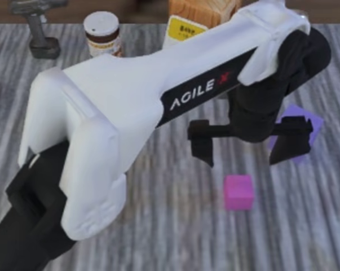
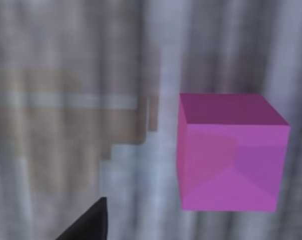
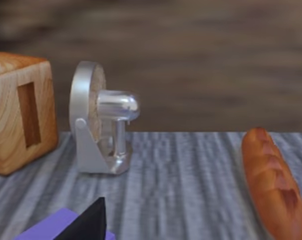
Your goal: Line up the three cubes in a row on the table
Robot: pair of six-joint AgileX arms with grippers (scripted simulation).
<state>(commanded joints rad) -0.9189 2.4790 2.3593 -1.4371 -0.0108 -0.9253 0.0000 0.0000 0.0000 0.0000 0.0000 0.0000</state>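
above the counter point(image 1: 158, 226), right of centre in the top view, the left arm reaches across with its hand point(image 1: 250, 144) spread wide and gripping nothing. its two dark fingers point(image 1: 202, 141) straddle bare surface, one of them overlapping the purple cube point(image 1: 305, 121) in that view; contact cannot be confirmed. the magenta cube point(image 1: 238, 192) sits on the counter just below the hand, apart from it, and shows right of centre in the left wrist view point(image 2: 231, 152); the hand is moving away from it. the reddish-brown cube is not visible; the arm may cover it. the right hand is out of the top view; its wrist view shows one fingertip point(image 3: 88, 222) over the purple cube point(image 3: 55, 225), but its opening cannot be told. judged from this layout, no row is formed yet: the two visible cubes lie well apart on a diagonal.
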